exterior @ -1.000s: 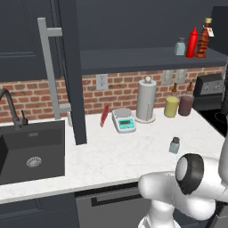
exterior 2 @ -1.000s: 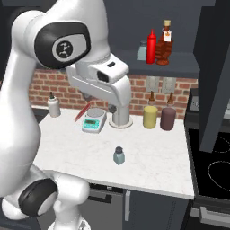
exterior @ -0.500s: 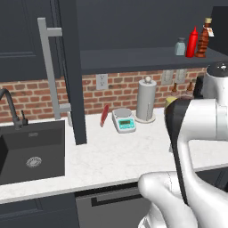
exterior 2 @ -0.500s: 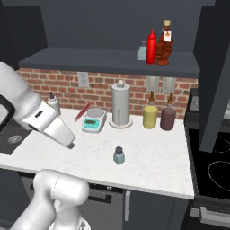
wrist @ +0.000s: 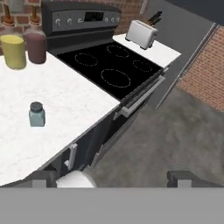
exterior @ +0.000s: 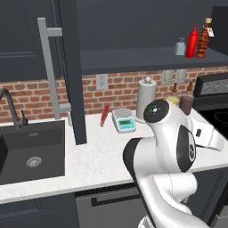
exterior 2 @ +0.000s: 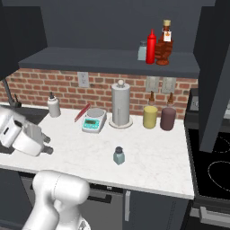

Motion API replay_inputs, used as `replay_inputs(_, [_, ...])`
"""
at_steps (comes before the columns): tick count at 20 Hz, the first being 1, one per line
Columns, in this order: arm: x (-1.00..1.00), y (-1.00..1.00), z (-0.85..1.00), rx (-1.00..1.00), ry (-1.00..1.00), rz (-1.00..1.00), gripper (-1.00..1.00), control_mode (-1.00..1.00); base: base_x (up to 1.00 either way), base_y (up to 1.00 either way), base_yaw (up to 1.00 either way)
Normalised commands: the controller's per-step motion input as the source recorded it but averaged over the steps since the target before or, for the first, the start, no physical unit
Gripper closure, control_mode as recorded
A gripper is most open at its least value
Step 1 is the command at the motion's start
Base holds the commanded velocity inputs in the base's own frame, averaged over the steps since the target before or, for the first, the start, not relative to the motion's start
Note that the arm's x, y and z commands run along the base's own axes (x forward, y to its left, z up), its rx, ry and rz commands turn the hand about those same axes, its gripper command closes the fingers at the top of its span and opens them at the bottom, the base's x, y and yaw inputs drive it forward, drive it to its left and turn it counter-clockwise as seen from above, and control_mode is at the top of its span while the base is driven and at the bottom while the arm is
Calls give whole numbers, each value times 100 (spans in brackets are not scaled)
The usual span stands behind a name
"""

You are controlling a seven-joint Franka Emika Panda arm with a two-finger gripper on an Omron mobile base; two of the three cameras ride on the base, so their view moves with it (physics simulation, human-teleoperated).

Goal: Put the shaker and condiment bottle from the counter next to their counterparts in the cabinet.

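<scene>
Two things to shelve: one looks done, one is left.
Left base view: the amber bottle (exterior: 204,38) stands on the cabinet shelf (exterior: 133,58) just beside the red squeeze bottle (exterior: 192,42), with a small grey-capped shaker (exterior: 180,46) next to them. The door with its bar handle (exterior: 48,71) hangs open.
Right base view: the other shaker (exterior 2: 119,156) stands alone on the white marbled bench (exterior 2: 148,157), well apart from the yellow canister (exterior 2: 150,117) and maroon canister (exterior 2: 167,118).
Hand view: the claw (wrist: 112,178) holds nothing, its tips set wide; the shaker (wrist: 36,114) is off to its left.
Room: brick wall behind, black stove (wrist: 109,65) beyond the bench, toaster (wrist: 141,32) past that.
</scene>
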Motion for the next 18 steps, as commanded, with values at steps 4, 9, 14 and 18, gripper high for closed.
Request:
replay_inputs(4, [0, 4, -45, -12, -26, -33, -100, -100, 0, 0, 0])
replay_inputs(9, [-1, 1, -58, -9, -7, -18, -100, -100, 0, 0, 0])
replay_inputs(14, [12, -1, -79, -11, -27, -1, -100, -100, 0, 0, 0])
replay_inputs(18, [28, -3, -74, -12, -36, 0, -100, -100, 0, 0, 0])
